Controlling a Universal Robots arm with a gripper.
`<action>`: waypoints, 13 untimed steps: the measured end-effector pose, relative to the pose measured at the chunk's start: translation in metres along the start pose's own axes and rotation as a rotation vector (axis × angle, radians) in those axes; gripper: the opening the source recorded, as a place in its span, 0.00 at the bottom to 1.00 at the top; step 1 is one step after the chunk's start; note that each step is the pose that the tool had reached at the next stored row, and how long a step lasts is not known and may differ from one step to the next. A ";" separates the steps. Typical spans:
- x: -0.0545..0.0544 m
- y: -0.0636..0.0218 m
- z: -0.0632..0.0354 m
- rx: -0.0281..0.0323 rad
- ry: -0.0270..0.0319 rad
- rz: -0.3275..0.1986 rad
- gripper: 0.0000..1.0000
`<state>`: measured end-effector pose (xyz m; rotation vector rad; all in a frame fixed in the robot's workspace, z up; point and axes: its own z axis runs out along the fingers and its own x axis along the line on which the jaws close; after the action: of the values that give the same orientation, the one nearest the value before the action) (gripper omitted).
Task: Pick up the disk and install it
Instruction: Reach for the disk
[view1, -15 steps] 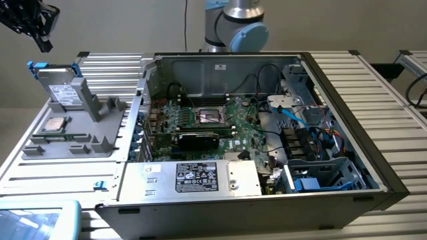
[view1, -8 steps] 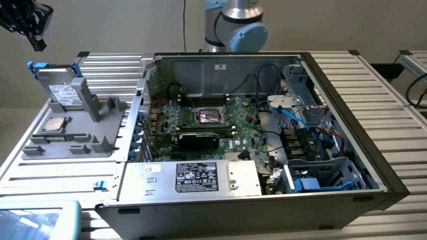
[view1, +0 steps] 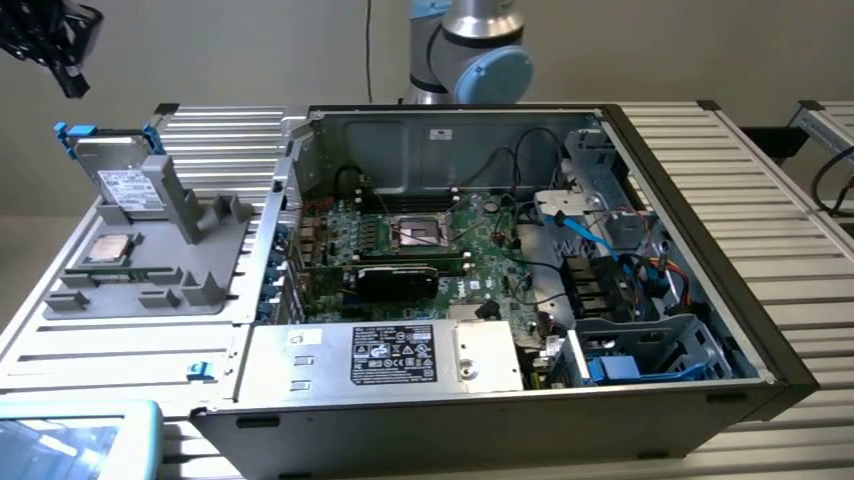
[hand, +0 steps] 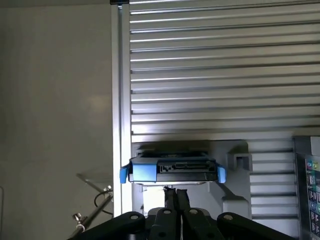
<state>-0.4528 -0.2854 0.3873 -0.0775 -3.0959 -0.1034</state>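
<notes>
**Closed gripper high over the parked disk**

From my console, the gripper (view1: 70, 80) hangs high at the exterior view's left. Its fingertips (hand: 171, 200) are pressed together with nothing between them.

The disk (view1: 123, 172) sits well apart from it, at about five o'clock from the gripper in the exterior view. It is propped on edge in the grey fixture (view1: 200, 290), beside the open computer case (view1: 534, 425).

The disk's long axis runs roughly twelve to six in that view, leaning back, with the blue carrier's end uppermost.

In the wrist view that blue-capped connector end faces the camera. It lies crosswise to the line of the closed fingers and straight ahead of them, not touching.

I judge the pick not yet begun. The disk rests untouched in its holder, outside the case.
</notes>
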 end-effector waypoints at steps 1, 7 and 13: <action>0.002 0.0011 0.0002 0.0001 0.0001 0.000 0.11; 0.014 0.0071 0.0014 0.0002 0.0006 -0.003 0.11; 0.021 0.0084 0.0022 0.0004 0.0015 -0.007 0.11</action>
<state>-0.4732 -0.2758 0.3866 -0.0665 -3.0949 -0.1030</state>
